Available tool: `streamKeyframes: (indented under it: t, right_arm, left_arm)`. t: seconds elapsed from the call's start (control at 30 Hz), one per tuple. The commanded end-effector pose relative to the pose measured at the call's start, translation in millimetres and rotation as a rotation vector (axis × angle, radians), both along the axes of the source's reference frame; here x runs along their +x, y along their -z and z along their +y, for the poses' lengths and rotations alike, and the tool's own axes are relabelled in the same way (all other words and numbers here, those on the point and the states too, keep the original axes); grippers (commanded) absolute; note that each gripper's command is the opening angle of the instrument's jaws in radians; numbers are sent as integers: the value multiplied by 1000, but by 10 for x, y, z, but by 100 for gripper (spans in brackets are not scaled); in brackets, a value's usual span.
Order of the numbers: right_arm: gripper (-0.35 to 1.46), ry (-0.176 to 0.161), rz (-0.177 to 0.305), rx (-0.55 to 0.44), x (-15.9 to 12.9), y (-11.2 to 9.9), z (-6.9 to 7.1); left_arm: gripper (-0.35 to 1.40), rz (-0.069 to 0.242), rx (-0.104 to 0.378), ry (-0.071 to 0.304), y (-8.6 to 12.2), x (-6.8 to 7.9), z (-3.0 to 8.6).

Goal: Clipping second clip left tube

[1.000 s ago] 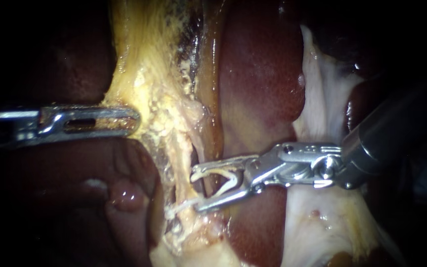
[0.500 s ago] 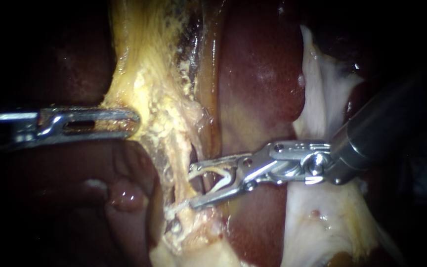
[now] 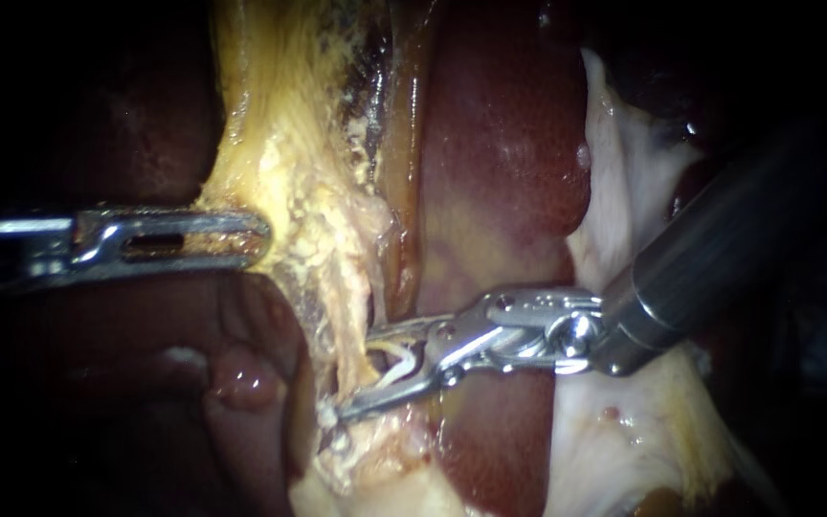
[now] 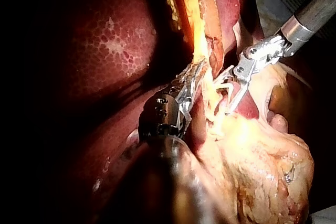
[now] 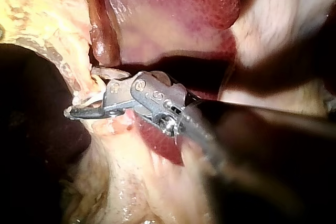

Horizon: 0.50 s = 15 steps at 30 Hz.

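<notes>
One tube (image 3: 346, 356), a pale strand, is seen between the jaws of the right instrument (image 3: 349, 375). These jaws stand apart with a white, unclosed clip (image 3: 397, 362) seated between them and touched by both. Whether this is the left tube cannot be told. The step in hand is judged to be the placing of the clip, with closure not yet made. Next, the tube should be seated fully in the clip's mouth, with the lower jaw tip seen clear beyond it, before the jaws are squeezed. Beyond the right jaw tips, the jaws of the left instrument (image 3: 262, 235) are closed on the edge of the yellow tissue (image 3: 289, 191), which is held taut. The liver (image 3: 500, 144) lies behind the right jaws. Compared with a second ago, the right instrument has been advanced across the tube and its jaws somewhat narrowed; the left instrument is unchanged.
</notes>
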State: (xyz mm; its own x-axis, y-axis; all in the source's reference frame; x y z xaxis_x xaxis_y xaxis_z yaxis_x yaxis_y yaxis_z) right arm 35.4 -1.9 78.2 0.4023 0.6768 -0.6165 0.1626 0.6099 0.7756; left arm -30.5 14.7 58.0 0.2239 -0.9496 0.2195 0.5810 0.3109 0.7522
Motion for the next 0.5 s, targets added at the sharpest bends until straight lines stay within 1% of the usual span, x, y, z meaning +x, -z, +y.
streamKeyframes:
  t: [0.03, 0.17, 0.27, 0.43, 0.5]
  right_arm:
    - [51, 3, 13, 10, 1, 1, -1]
    - [50, 26, 52, 36, 7, 3, -8]
    - [48, 36, 71, 48, 12, 4, -12]
    - [46, 41, 74, 45, 18, 2, -15]
    - [41, 41, 74, 45, 19, 1, -15]
  left_arm:
    - [-35, 0, 0, 0, 0, 0, 0]
    - [-35, 0, 0, 0, 0, 0, 0]
    - [-35, 0, 0, 0, 0, 0, 0]
    - [-35, 0, 0, 0, 0, 0, 0]
    - [-35, 0, 0, 0, 0, 0, 0]
